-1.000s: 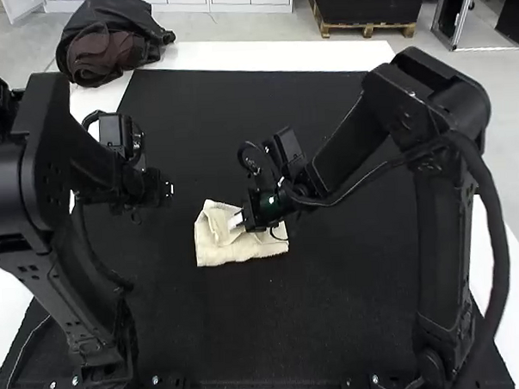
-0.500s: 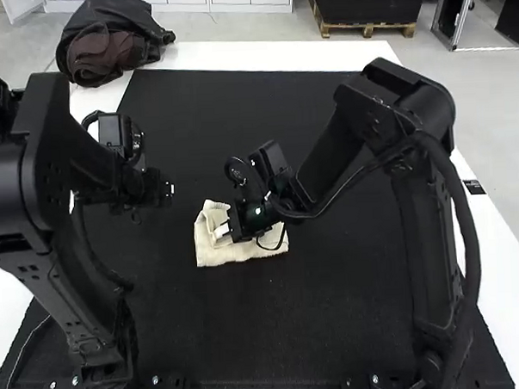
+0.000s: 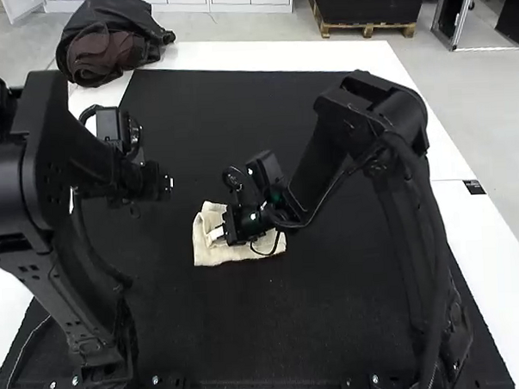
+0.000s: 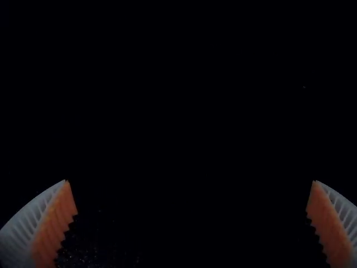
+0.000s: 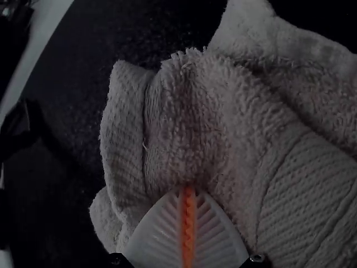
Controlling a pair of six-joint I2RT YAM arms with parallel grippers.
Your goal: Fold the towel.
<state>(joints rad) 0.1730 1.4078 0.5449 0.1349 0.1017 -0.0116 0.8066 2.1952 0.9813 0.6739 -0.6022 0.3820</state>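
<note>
A cream terry towel (image 3: 223, 255) with ribbed woven bands lies on a large black mat (image 3: 334, 320), near the middle of the white table (image 3: 455, 173). It is bunched and partly folded: in the high view its near side makes a fairly even layer, while the part around the gripper is rumpled and raised.

The right arm's gripper (image 3: 216, 234), with white ribbed fingers and orange pads, is right at the towel, its tips over the cloth's left part and its body covering some of the middle. In the right wrist view its two fingers (image 5: 156, 237) are pressed together, pad against pad, with their tips against the fluffy pile. Towel shows on both sides of them and beyond the tips: a raised, banded fold along one side, a broad banded area on the other, and a loose flap farther off. Whether any cloth is pinched between the tips cannot be told.

The left arm's gripper (image 3: 167, 183) is well apart from the towel, to its left and a little toward the far side. In the left wrist view its white ribbed fingers with orange pads (image 4: 54, 223) stand wide apart, with nothing between them.

A dark, rumpled fabric bundle (image 3: 140, 23) with a brown part sits at the table's far left corner.
</note>
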